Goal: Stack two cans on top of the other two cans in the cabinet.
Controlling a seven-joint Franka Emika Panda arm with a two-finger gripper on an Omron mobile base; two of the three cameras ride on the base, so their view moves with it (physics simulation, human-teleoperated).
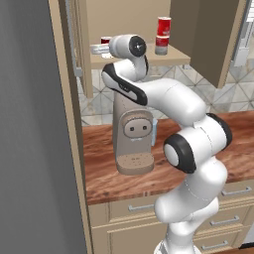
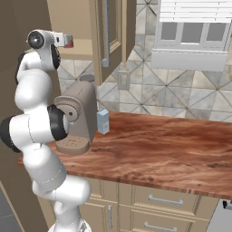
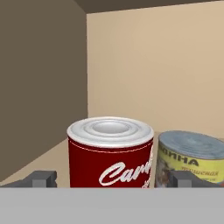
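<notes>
The cabinet [image 1: 149,58] fills the upper middle of the left base view, its shelf carrying the cans. One brown desk [image 2: 158,149] runs across the lower half of the right base view, and one tan coffee machine [image 2: 77,118] stands on it at left. The left base view shows a stack at upper centre: a bright red can [image 1: 163,26] on a greyish tin [image 1: 161,45], plus a dark red can [image 1: 105,40] partly hidden behind the arm. The hand view shows two cans close: the dark red one [image 3: 109,153] at lower centre, and a yellow-labelled tin [image 3: 190,157] just beside it at lower right. The tool [image 3: 111,179] stands wide open, its fingertips [image 3: 41,178] either side of the dark red can.
</notes>
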